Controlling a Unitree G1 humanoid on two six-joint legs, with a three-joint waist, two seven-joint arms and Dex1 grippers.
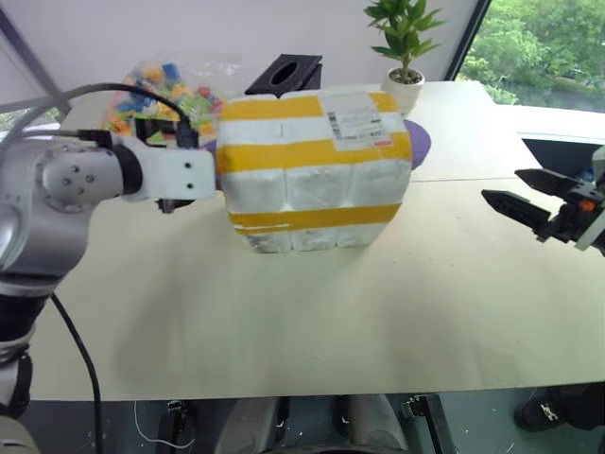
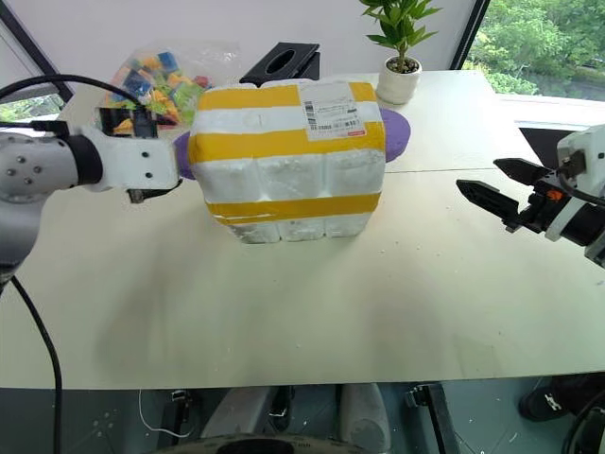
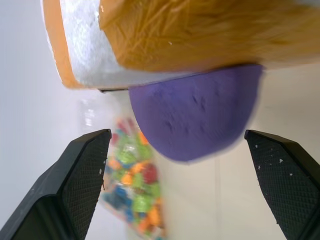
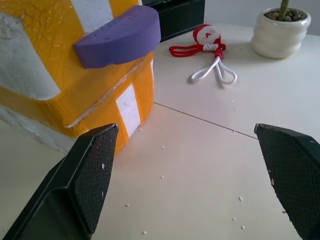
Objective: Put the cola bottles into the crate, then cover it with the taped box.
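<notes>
Left gripper [image 3: 175, 165]: fingers spread wide, holding nothing; in the left eye view at left centre, just beside the taped box's left end.
Right gripper [image 1: 520, 194]: jaws parted wide, empty; at the right edge of the frame, well apart from the box.
Taped box [image 1: 312, 170]: white foam with broad yellow stripes, shipping label [image 1: 357, 121] on top; upper centre of frame, resting on the table [image 1: 378, 312].
Purple foam pieces [image 4: 117, 37]: one on each end of the box, jutting out.
Bag of coloured blocks [image 1: 165, 95]: upper left.
Black tissue box [image 1: 285, 74]: top centre, behind the taped box.
Potted plant [image 1: 405, 47]: top, right of centre.
Red-and-white cord [image 4: 210, 52]: on the table between the tissue box and the plant pot.
</notes>
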